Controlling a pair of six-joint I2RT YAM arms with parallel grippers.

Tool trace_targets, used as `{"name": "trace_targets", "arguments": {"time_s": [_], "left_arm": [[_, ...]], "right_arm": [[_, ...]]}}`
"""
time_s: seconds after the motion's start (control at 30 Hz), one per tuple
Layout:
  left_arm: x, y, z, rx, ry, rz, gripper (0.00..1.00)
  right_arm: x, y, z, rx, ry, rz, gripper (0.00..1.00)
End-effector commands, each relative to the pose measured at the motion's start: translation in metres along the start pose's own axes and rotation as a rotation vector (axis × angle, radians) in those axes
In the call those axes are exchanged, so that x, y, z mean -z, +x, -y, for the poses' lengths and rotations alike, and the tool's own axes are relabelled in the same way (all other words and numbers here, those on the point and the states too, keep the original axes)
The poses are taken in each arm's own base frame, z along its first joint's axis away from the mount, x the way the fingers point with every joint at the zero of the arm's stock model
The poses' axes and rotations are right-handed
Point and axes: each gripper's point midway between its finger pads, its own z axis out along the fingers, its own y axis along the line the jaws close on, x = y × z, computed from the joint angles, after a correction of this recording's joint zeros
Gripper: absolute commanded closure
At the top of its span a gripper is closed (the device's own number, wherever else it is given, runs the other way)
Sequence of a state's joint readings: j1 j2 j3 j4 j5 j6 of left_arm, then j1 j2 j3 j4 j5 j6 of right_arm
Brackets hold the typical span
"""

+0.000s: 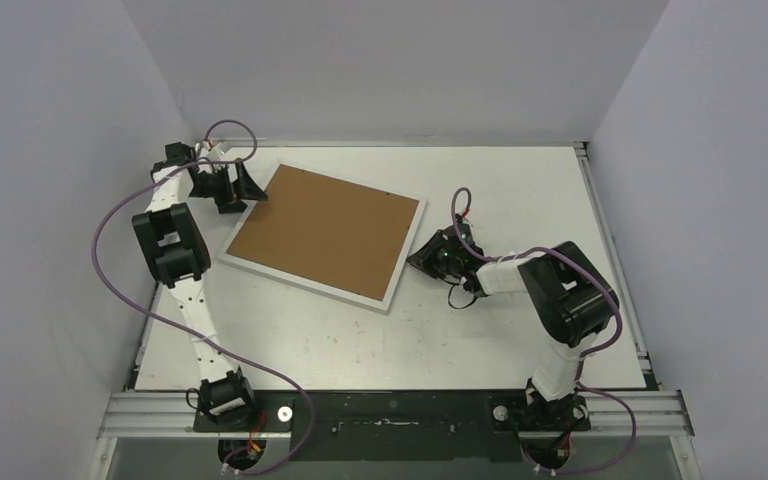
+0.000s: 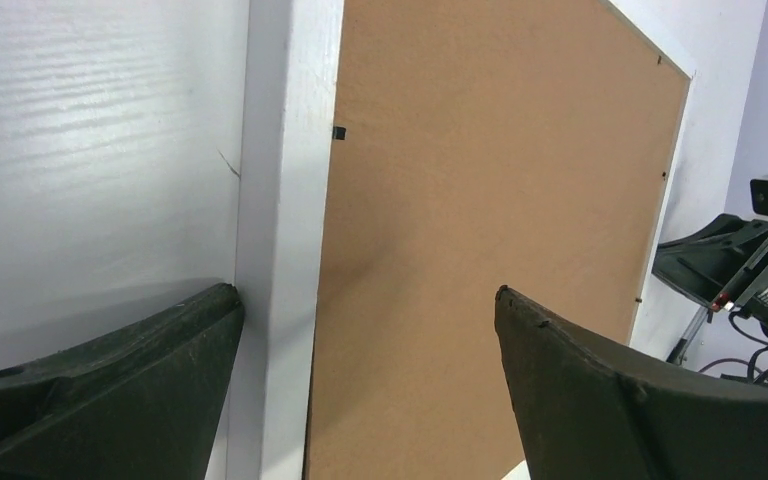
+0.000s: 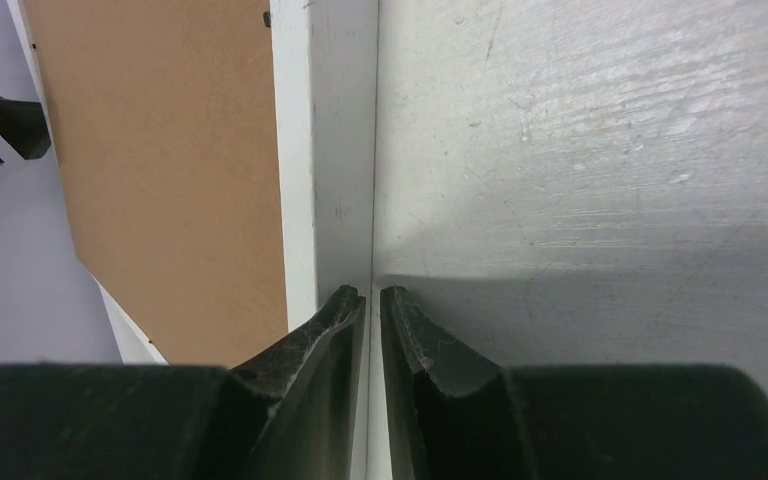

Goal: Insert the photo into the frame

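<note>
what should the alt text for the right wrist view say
The right gripper, fingers almost closed, points at the outer white edge of the frame, which lies back-up on the table. Its brown backing board fills the left of the view.

The white table (image 1: 310, 340) has a scuffed, faintly scratched top, and only the frame (image 1: 325, 233) lies directly on it. The frame lies flat and face down, with its brown board (image 2: 480, 220) turned up and a thin white rim around it. It sits a little left of the table's middle, toward the far side, skewed to the table's edges.
</note>
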State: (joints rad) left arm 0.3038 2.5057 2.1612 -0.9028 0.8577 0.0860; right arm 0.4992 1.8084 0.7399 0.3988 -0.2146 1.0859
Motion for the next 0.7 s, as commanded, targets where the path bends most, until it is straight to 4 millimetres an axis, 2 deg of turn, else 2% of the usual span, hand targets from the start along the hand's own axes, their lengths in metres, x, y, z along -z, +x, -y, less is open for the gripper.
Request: {"name": "trace_targets", "arguments": {"time_s": [0.0,0.3,0.53,0.67], "left_arm": [[0.013,0.016,0.074,0.067,0.210,-0.032,0.07],[0.042,0.029,0.143,0.120,0.403,-0.046,0.08],[0.074,0.020,0.214,0.057,0.507,0.008,0.09],[0.087,0.016,0.244,0.032,0.558,0.043,0.10]], "right_arm": [[0.001,0.041,0.064,0.019,0.224,-0.126,0.82],[0.004,0.041,0.072,0.020,0.240,-0.120,0.82],[-0.001,0.039,0.080,-0.002,0.238,-0.119,0.82],[-0.007,0.037,0.080,0.002,0.239,-0.125,0.82]]}}
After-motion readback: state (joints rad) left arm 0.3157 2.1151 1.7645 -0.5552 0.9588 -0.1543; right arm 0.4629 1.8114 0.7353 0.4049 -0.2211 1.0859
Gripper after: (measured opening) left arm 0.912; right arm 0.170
